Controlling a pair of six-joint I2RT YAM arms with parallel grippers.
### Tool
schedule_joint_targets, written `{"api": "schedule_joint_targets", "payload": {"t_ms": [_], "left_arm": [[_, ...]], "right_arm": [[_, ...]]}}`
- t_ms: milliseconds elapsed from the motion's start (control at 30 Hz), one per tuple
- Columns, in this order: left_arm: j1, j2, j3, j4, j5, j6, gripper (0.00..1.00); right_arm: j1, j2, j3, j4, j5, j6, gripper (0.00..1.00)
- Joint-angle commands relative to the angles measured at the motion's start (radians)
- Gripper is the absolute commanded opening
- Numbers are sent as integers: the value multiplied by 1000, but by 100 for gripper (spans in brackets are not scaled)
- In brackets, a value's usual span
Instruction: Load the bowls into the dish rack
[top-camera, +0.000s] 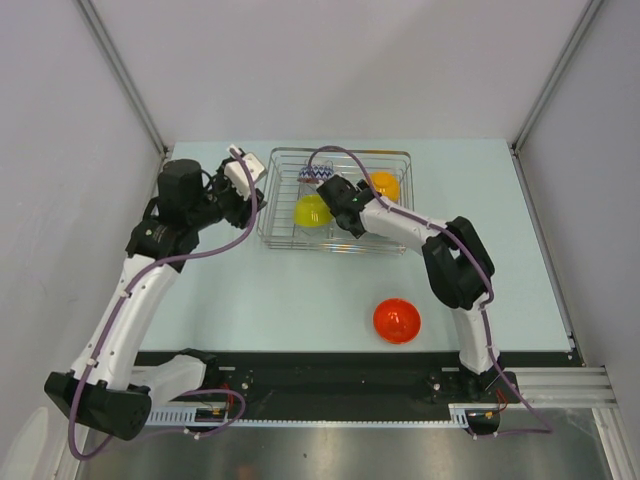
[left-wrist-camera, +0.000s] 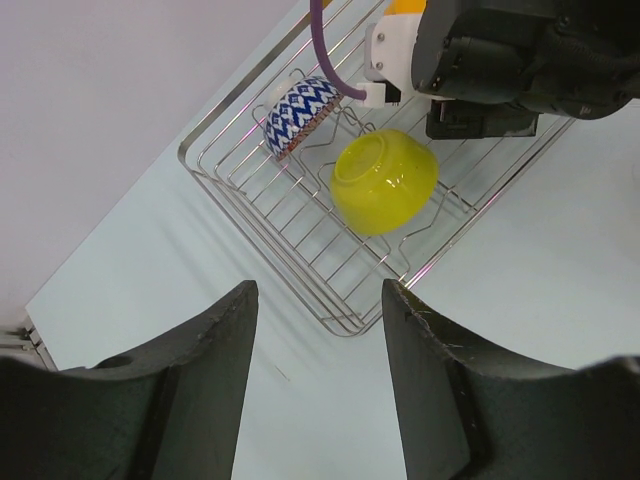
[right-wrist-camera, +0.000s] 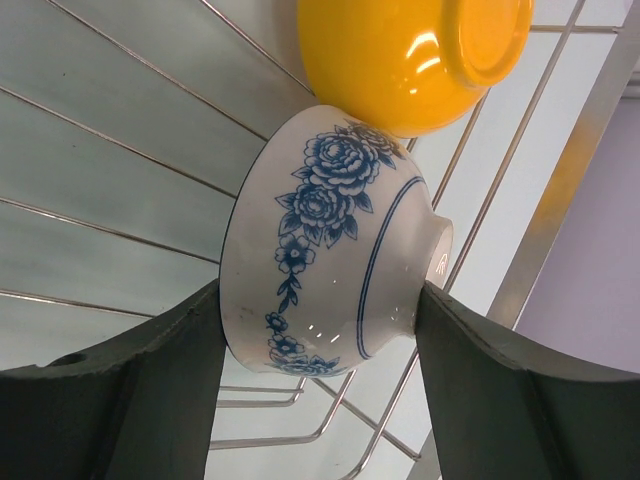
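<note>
In the right wrist view my right gripper (right-wrist-camera: 320, 305) is shut on the white bowl with blue flowers (right-wrist-camera: 330, 240), held on its side over the dish rack's wires (right-wrist-camera: 560, 190), just below the orange bowl (right-wrist-camera: 410, 55). The top view hides this bowl under the right gripper (top-camera: 340, 205). In the dish rack (top-camera: 400, 153) lie the lime-yellow bowl (top-camera: 312, 210), the zigzag bowl (top-camera: 316, 174) and the orange bowl (top-camera: 385, 184). The red bowl (top-camera: 397, 320) sits upright on the table in front. My left gripper (left-wrist-camera: 320, 300) is open and empty beside the rack's left corner (left-wrist-camera: 340, 320).
The left wrist view shows the lime-yellow bowl (left-wrist-camera: 385, 180) and zigzag bowl (left-wrist-camera: 298, 115) leaning on the dividers, with the right arm (left-wrist-camera: 500, 50) over the rack behind them. Grey walls close in the table at the back and both sides.
</note>
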Motion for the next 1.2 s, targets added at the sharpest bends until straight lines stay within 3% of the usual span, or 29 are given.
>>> {"api": "schedule_joint_targets", "payload": {"t_ms": [0, 433, 733, 867, 1167], "left_arm": [[9, -36, 22, 15, 28, 19, 58], [9, -45, 25, 12, 22, 22, 59], [11, -42, 39, 1, 14, 30, 63], [9, -42, 37, 1, 19, 27, 63], [9, -42, 34, 2, 19, 25, 63]], "right_arm": [[12, 54, -2, 48, -12, 46, 0], [37, 104, -26, 73, 5, 57, 1], [43, 107, -28, 67, -41, 61, 22], [43, 104, -29, 64, -66, 67, 38], [44, 92, -36, 56, -109, 72, 59]]}}
